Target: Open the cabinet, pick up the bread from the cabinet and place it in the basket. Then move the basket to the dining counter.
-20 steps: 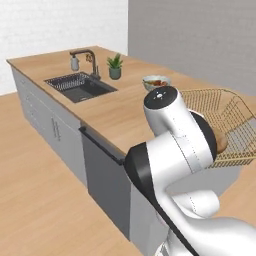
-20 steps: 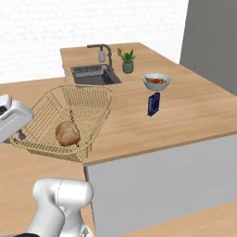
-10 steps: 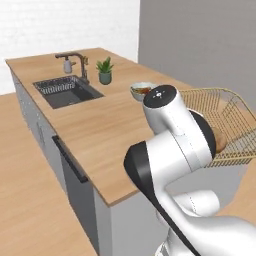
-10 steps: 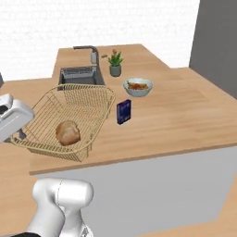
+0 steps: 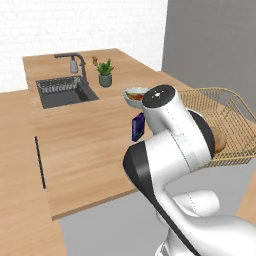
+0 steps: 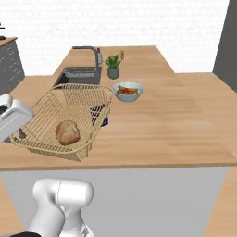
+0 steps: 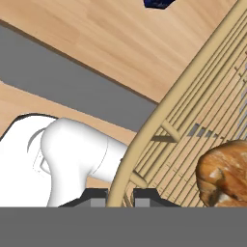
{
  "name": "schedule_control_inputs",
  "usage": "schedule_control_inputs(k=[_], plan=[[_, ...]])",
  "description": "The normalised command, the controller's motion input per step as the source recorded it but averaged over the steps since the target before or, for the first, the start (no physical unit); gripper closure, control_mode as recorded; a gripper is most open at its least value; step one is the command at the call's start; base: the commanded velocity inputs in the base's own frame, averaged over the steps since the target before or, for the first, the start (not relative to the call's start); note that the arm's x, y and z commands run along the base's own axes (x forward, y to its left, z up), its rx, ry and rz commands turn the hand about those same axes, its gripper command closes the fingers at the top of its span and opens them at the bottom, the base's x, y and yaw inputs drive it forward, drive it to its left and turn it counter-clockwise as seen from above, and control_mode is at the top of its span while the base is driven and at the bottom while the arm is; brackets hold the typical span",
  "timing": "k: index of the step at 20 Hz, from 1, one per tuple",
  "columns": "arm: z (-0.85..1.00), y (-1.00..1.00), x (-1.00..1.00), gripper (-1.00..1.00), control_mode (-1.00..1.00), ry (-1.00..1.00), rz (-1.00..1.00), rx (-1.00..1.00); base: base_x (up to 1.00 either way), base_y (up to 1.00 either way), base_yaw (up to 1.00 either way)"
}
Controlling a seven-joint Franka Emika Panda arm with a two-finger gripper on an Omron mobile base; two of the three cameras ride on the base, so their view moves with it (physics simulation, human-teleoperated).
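The tan wire basket [image 6: 52,101] hangs tilted at the near left corner of the dining counter [image 6: 176,125]. My gripper [image 7: 120,198] is shut on the basket's rim [image 7: 164,113]. The brown bread [image 6: 67,133] lies inside the basket on its mesh bottom, and in the hand view the bread [image 7: 224,171] sits just right of the fingers. In the left base view the basket [image 5: 227,117] sticks out to the right behind my arm, with a bit of bread [image 5: 219,141] showing. The cabinet is partly in view at the top left of the right base view.
On the counter [image 5: 85,145] are a dark grey sink [image 5: 62,91] with a tap [image 5: 75,62], a small potted plant [image 6: 113,67], a white bowl of fruit [image 6: 127,90] and a dark blue box [image 5: 138,126] close behind the basket. The counter's right half is bare wood.
The whole scene has shifted because the base has driven along and turned toward the counter. The basket with the bread stays in my gripper in the same pose.
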Motion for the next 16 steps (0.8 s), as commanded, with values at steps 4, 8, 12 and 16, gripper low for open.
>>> schedule_control_inputs(k=[4, 8, 12, 16], plan=[[0.00, 0.00, 0.00, 1.00, 1.00, 0.00, 0.00, 0.00, 0.00, -0.99, 0.32], [0.00, 0.00, 0.00, 1.00, 1.00, 0.00, 0.00, 0.00, 0.00, -0.91, 0.33], [0.00, 0.00, 0.00, 1.00, 1.00, 0.00, 0.00, 0.00, 0.00, -0.74, 0.24], [0.00, 0.00, 0.00, 1.00, 1.00, 0.00, 0.00, 0.00, 0.00, -0.67, 0.19]])
